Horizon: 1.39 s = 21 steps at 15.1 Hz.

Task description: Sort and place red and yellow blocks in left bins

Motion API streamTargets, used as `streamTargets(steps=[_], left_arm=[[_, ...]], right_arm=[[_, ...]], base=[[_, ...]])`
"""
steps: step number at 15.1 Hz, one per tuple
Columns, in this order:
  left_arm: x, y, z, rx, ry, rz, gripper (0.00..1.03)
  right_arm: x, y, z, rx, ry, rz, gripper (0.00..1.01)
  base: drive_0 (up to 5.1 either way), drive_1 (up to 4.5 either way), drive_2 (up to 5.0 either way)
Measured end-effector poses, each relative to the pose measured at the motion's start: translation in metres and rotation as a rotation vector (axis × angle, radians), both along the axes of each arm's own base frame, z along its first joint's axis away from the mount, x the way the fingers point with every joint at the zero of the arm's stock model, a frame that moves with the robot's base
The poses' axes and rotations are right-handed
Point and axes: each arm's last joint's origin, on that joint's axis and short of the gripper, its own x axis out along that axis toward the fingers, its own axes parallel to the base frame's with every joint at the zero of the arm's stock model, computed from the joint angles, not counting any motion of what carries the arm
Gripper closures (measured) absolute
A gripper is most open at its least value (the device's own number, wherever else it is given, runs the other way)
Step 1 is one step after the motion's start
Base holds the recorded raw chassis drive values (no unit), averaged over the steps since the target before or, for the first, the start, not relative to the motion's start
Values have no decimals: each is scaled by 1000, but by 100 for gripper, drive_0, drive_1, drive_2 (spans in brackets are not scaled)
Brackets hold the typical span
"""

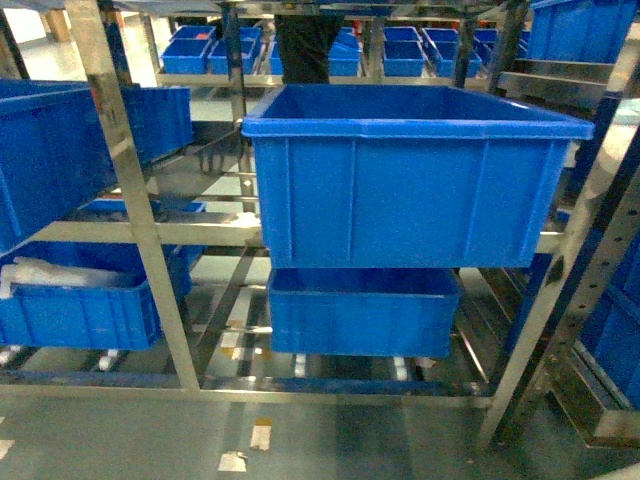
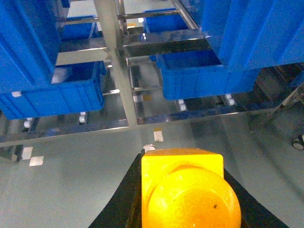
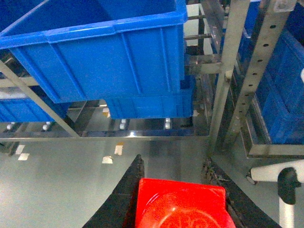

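Both blocks in hand, none binned yet.
Left gripper (image 2: 183, 190) grasps the yellow block (image 2: 187, 190); right gripper (image 3: 178, 199) the red block (image 3: 180, 204); blue bins (image 1: 90, 310) wait.

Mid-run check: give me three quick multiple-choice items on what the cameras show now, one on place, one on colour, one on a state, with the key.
1. Where is the big upper bin in the head view?
A. on the floor
B. on the rack, above a smaller bin
C. on a round plate

2. What colour is the block in the left hand?
A. green
B. white
C. yellow

3. What is the state of the right hand?
A. shut on a red block
B. open and bare
C. shut on a bin rim

Key:
1 B: it sits on the upper rails with the smaller bin under it.
2 C: the left wrist view shows a yellow block between the dark fingers.
3 A: the right wrist view shows the red block between its fingers.
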Motion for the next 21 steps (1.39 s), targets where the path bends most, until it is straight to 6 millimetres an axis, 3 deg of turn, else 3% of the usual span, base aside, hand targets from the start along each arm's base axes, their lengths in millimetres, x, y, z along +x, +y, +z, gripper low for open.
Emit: streamTargets(steps=[13, 16, 21], left_arm=[[0, 0, 0, 0, 2, 1, 77], [0, 0, 0, 0, -4, 1, 77], [0, 1, 0, 2, 3, 5, 77]], right_arm=[[0, 0, 0, 1, 1, 1, 73], [0, 0, 0, 1, -3, 2, 73], [0, 0, 0, 3, 1, 6, 73]], base=[[0, 0, 0], [-330, 342, -5], [0, 0, 0]])
